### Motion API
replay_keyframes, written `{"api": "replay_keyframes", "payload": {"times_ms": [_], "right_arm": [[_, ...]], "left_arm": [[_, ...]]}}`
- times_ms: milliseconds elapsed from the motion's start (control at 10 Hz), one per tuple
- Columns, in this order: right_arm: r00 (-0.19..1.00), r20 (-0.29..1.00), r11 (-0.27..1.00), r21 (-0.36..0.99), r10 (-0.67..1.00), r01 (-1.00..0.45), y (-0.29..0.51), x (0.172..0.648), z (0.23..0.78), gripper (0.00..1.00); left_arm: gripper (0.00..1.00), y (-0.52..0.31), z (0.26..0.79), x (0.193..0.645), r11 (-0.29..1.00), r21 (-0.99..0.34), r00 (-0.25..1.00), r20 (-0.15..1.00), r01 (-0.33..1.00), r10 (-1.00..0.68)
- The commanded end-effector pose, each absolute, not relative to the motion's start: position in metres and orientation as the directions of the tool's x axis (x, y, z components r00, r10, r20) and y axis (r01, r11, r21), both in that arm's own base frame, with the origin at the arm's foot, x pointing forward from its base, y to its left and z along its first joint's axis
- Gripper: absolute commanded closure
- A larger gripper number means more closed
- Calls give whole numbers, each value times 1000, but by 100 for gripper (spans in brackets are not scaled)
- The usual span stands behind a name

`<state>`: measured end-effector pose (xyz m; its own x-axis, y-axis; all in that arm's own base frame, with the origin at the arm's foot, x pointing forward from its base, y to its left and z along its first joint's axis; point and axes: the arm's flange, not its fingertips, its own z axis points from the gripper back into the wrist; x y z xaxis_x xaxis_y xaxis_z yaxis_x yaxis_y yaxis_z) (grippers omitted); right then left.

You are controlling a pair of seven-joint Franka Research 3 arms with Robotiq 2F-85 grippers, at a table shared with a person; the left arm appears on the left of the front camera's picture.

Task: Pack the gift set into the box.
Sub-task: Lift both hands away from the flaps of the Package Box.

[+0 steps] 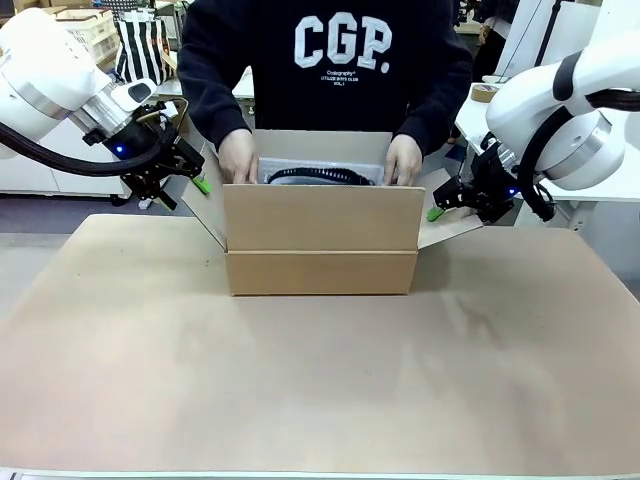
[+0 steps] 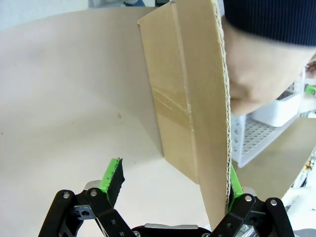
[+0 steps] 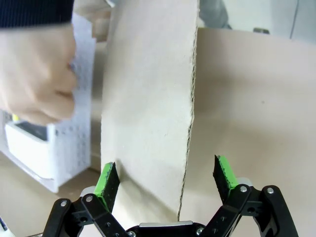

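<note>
our left gripper [image 2: 173,175] and right gripper [image 3: 165,173] gape, each straddling a side flap [image 2: 192,98] of the box [image 1: 320,270]; likely light, stiff cardboard, best pinched at flap edges.

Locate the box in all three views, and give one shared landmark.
Front view: box at centre of the picture, top flaps open.
Left wrist view: box right of centre, its flap edge slanting from top centre to bottom right.
Right wrist view: box flap runs down the middle, top to bottom.
Shared landmark: the tan table that the box stands on.
</note>
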<state>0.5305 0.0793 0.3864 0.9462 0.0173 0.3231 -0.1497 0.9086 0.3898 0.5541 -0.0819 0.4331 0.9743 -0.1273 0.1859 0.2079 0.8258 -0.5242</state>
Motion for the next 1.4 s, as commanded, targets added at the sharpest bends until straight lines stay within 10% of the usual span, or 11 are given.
{"api": "replay_keyframes", "payload": {"times_ms": [0, 1300], "right_arm": [[946, 323, 913, 384, 8, -139, 81, 532, 390, 0], [946, 323, 913, 384, 8, -139, 81, 532, 390, 0]], "left_arm": [[0, -82, 436, 552, 834, -515, 976, 180, 197, -119], [0, -82, 436, 552, 834, -515, 976, 180, 197, -119]]}}
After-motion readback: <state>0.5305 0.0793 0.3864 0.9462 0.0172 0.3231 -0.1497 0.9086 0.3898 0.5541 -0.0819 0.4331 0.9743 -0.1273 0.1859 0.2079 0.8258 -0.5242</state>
